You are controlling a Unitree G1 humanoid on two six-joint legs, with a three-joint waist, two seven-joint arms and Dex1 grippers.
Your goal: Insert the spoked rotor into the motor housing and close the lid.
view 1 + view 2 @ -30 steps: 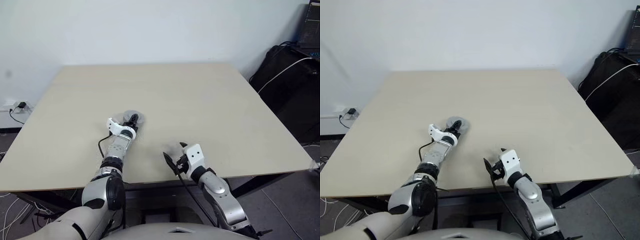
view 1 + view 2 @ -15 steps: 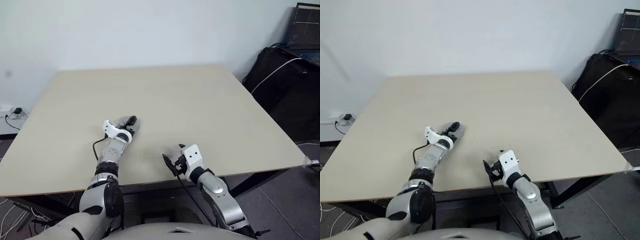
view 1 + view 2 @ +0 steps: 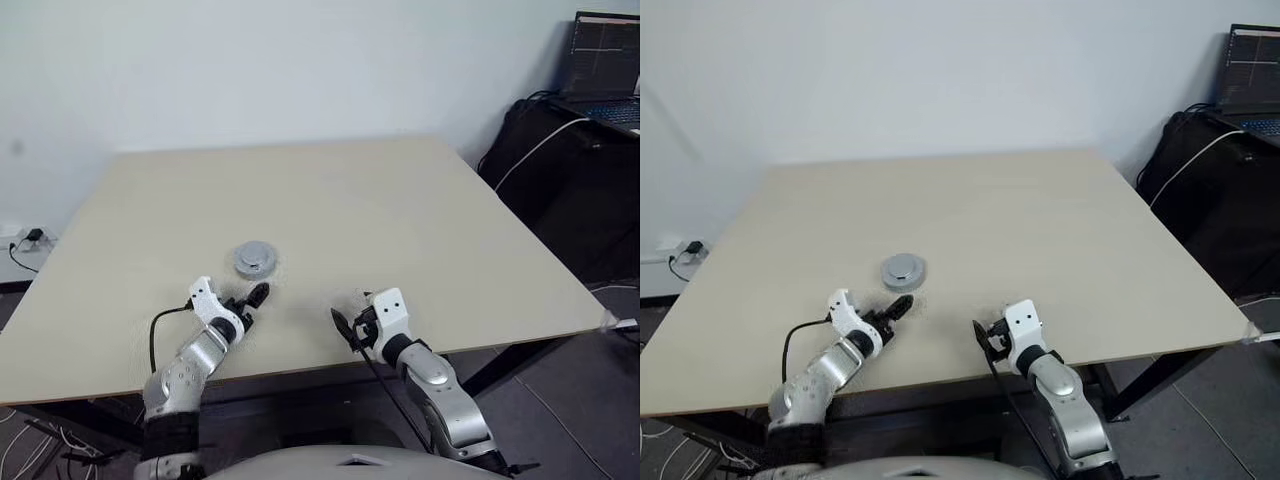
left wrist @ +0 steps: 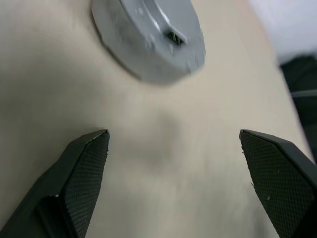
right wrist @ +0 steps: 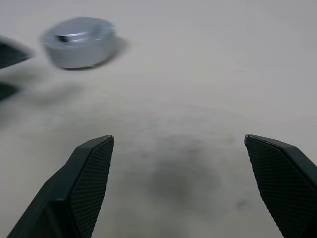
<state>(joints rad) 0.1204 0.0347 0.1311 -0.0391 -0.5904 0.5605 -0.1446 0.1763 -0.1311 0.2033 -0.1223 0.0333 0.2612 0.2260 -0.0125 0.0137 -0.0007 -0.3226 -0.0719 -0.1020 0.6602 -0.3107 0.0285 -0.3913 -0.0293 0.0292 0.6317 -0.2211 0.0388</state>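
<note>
The lid [image 3: 254,259] is seen seated on the motor housing as one silver-grey round unit on the table [image 3: 420,210], just beyond the left gripper [image 3: 247,301] and apart from it. That gripper's fingers are spread wide around nothing. The right gripper [image 3: 350,322], near the table's front edge, is likewise spread and empty.
</note>
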